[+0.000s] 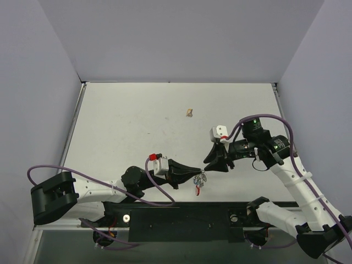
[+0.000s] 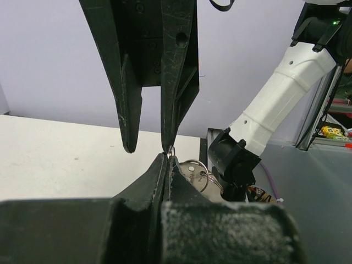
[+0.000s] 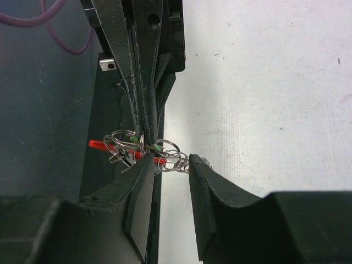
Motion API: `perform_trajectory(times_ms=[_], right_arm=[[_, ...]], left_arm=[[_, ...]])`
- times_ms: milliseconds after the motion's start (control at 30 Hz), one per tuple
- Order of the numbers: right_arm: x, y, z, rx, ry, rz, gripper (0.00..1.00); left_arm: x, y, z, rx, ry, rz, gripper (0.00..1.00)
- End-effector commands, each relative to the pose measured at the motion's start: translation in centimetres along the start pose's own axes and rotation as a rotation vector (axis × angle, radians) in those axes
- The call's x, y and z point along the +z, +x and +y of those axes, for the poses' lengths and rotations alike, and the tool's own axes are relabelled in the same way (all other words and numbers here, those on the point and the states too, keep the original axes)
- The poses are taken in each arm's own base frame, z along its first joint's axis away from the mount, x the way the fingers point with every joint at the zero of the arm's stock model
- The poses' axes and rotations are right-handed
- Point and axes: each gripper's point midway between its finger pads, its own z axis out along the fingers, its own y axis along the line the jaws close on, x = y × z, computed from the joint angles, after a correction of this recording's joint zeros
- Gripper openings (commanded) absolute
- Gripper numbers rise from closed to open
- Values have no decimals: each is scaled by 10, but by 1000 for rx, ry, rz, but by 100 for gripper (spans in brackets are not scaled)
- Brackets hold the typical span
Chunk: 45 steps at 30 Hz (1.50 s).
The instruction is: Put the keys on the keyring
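Standoff, nose to nose! Left pincer [image 2: 168,158] is pressed together, pinching the keyring [image 3: 168,147] at its very tip, keys [image 1: 202,180] and a red tag [image 3: 99,144] bunched just beside those tips. Right pincer [image 3: 170,162] stands spread, both fingers to one side of the ring loops, not clamped.

Arms: two, the left arm [image 1: 99,190] and the right arm [image 1: 300,190]. Pincers: two, the left pincer [image 1: 199,176] and the right pincer [image 1: 215,164], two fingers each. Table [image 1: 126,126]: one. Bunch of keys [image 1: 201,180]: one; its keys and wire rings are too tangled to count. Red bit [image 1: 197,191]: one, at 6 o'clock of the bunch. Small tan lump [image 1: 189,113]: one, at 12 o'clock. Purple cables [image 1: 36,171]: two.
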Motion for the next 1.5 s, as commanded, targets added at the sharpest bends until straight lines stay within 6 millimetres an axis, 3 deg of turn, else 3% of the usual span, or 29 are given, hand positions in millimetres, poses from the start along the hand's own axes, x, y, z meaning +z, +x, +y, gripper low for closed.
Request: perform_trajectory(times_ms=[0,800,1467], right_arm=[[1,-6,13,11,-44,-46,28],[-3,-11,21,15,-72,-61,31],[4,-17,11,11,-64,-74,20]], left_arm=[[13,-69,-7,57,29,-236,0],[10,-71,1,79,-22,-232,0],[16,-74,1,79,-15,-242,0]])
